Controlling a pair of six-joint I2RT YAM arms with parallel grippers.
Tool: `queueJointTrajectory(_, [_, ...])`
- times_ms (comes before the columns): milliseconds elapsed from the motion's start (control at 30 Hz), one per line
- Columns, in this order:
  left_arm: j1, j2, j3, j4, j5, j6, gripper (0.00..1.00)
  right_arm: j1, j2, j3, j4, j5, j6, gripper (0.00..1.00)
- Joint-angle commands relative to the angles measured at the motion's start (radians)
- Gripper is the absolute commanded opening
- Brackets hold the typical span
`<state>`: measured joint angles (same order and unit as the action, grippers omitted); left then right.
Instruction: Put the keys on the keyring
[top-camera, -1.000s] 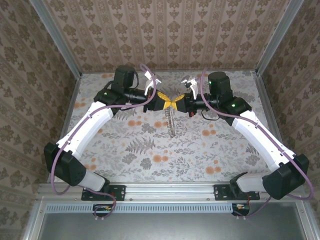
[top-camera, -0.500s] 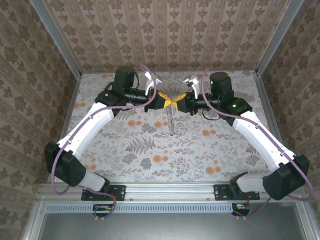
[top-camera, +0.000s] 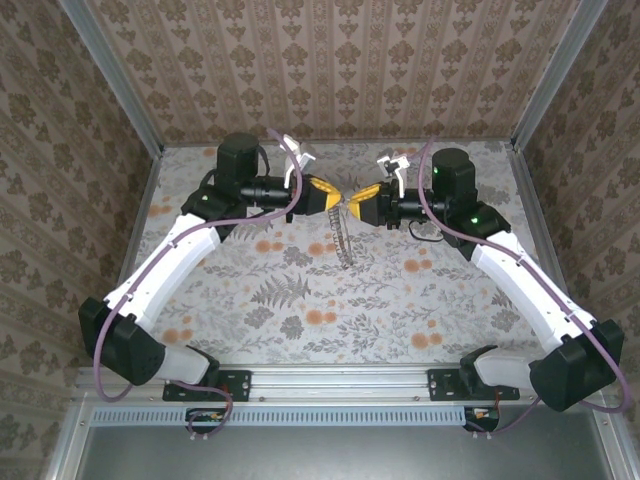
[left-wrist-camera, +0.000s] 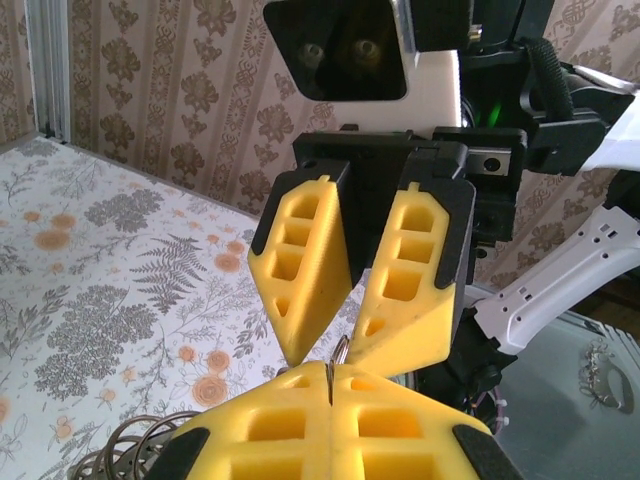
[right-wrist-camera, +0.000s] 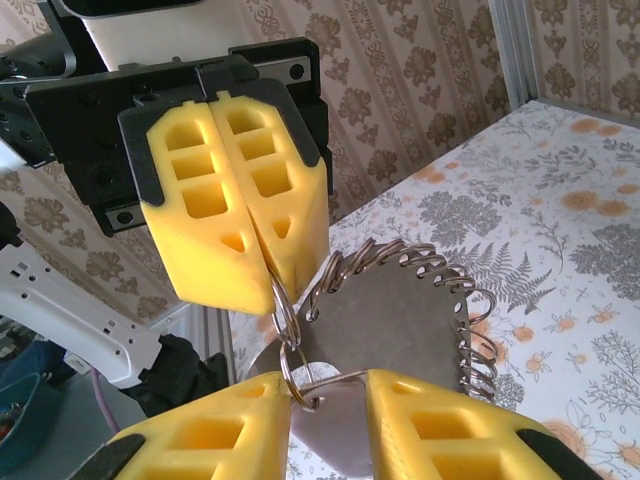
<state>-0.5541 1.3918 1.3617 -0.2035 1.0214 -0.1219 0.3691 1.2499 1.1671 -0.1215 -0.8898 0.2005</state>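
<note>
My left gripper (top-camera: 328, 198) is shut on the keyring (right-wrist-camera: 283, 305), a thin double wire loop pinched at its yellow fingertips (right-wrist-camera: 262, 272). From that loop hangs a metal plate, a jagged silvery chain in the top view. Up close it is a flat grey metal piece (right-wrist-camera: 420, 310) edged with several wire loops. My right gripper (top-camera: 357, 207) faces the left one tip to tip, open. A small loop and a flat tab (right-wrist-camera: 335, 415) sit in the gap between its fingers. In the left wrist view my own gripper (left-wrist-camera: 330, 385) is pressed shut on the keyring (left-wrist-camera: 340, 352), with the right gripper (left-wrist-camera: 345, 345) open just beyond.
The floral table (top-camera: 300, 300) lies below, with patterned walls on three sides and a metal rail (top-camera: 330, 382) at the near edge. Both arms meet high over the back middle of the table. Several wire loops (left-wrist-camera: 130, 445) dangle at the lower left of the left wrist view.
My right gripper has opened and drawn back a little to the right. The left gripper has closed on the keyring and has shifted slightly left. The metal plate still hangs between them.
</note>
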Motion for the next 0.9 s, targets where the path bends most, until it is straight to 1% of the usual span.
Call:
queueJointTrajectory(0, [0.005,-0.027,-0.003,0.052,0.016,-0.027,0.00,-0.005,-0.013,-0.015,0.071,-0.041,0.042,0.28])
queueJointTrajectory(100, [0.005,-0.027,-0.005,0.058,0.014,-0.030,0.00,-0.005,-0.007,-0.019,0.103,-0.053,0.065,0.27])
queueJointTrajectory(167, [0.005,-0.027,-0.007,0.061,0.012,-0.031,0.00,-0.005,-0.005,-0.021,0.122,-0.061,0.079,0.25])
queueJointTrajectory(267, [0.005,-0.032,-0.014,0.072,0.000,-0.037,0.00,-0.005,-0.004,-0.028,0.132,-0.073,0.088,0.11])
queueJointTrajectory(333, [0.005,-0.038,-0.021,0.084,-0.017,-0.045,0.00,-0.005,-0.009,-0.034,0.131,-0.075,0.084,0.00])
queueJointTrajectory(600, [0.008,-0.072,-0.068,0.183,-0.109,-0.120,0.00,-0.003,-0.030,-0.064,0.137,-0.072,0.092,0.00])
queueJointTrajectory(867, [-0.006,-0.102,-0.136,0.294,-0.198,-0.201,0.00,0.020,-0.032,-0.089,0.157,-0.006,0.102,0.00])
